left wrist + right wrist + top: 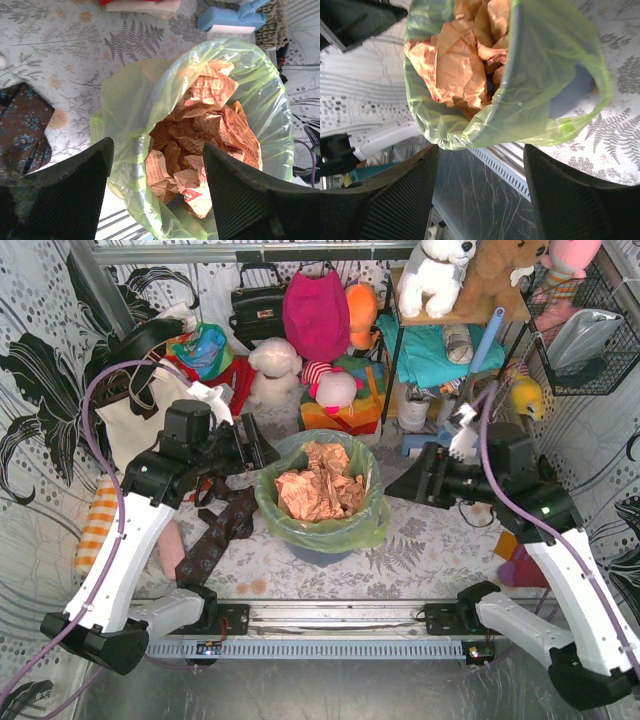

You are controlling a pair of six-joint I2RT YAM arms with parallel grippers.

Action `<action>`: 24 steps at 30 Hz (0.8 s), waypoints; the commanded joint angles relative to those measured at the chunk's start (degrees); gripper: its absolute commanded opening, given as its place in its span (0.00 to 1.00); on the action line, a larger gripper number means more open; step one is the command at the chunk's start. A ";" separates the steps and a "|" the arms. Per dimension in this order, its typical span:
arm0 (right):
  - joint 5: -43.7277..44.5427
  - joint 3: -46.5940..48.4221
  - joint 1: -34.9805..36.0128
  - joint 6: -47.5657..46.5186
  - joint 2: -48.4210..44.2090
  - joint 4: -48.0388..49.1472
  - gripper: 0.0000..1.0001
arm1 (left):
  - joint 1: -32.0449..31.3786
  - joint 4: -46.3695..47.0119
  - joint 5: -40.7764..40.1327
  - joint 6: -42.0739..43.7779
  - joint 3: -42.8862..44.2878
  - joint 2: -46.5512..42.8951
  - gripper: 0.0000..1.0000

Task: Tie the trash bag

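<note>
One trash bag [371, 522] lining the bin [316, 553] holds crumpled orange-brown paper [320, 490].

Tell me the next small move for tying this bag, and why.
Probably ease the left gripper forward and shut it on the near rim of the trash bag. Both it and the right gripper are open and empty; the bag is folded over the bin, and its green edge lies between the left fingers, so a pinch could start lifting it free.

Bright, even light; blurred wrist views, soft shadows.
</note>
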 commanded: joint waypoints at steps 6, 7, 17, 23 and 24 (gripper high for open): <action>12.62 -0.87 16.47 6.33 5.23 7.66 0.65 | -0.17 -3.60 -3.77 3.19 2.57 -0.23 0.72; 13.26 -1.11 17.56 6.68 5.79 8.07 0.64 | -0.17 -3.76 -3.69 3.35 2.32 -0.36 0.69; 18.20 0.21 21.17 6.79 9.64 7.92 0.37 | -0.12 -1.94 -1.08 3.06 -2.53 -2.29 0.50; 22.45 2.26 21.17 5.83 10.24 4.00 0.25 | -0.17 -1.10 -0.13 3.13 -3.90 -2.69 0.34; 22.92 2.39 21.17 5.86 10.52 3.89 0.21 | -0.11 -1.01 0.06 3.06 -3.98 -2.75 0.31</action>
